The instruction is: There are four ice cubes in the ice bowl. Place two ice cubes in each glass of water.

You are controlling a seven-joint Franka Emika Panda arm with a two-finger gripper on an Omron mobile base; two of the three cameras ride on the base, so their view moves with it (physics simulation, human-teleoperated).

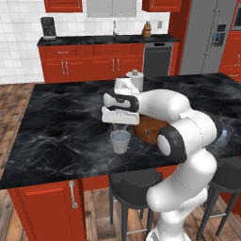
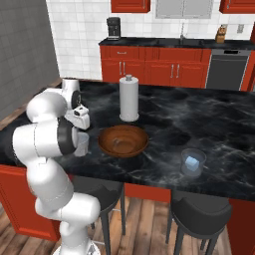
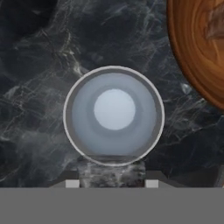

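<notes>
Hovering gripper (image 1: 120, 126) being held over glass (image 3: 113, 115) at frame centre, likely for dropping; jaw state cannot be told.

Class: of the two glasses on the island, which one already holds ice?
The glass right of the wooden bowl, the far glass, shows a pale cube; the near glass holds only water.

Home kitchen, rendered. Black marble island counter (image 1: 61, 127) w/ dark bar stools (image 1: 134, 188) tucked under. Red cabinets (image 1: 89, 63) along back wall, white tile backsplash (image 1: 19, 28), coffee maker (image 1: 48, 27), sink faucet (image 1: 114, 27), dishwasher (image 1: 157, 59), stainless fridge (image 1: 207, 35). Wood floor (image 1: 12, 94). Paper-towel roll (image 2: 129, 98) on island.
</notes>
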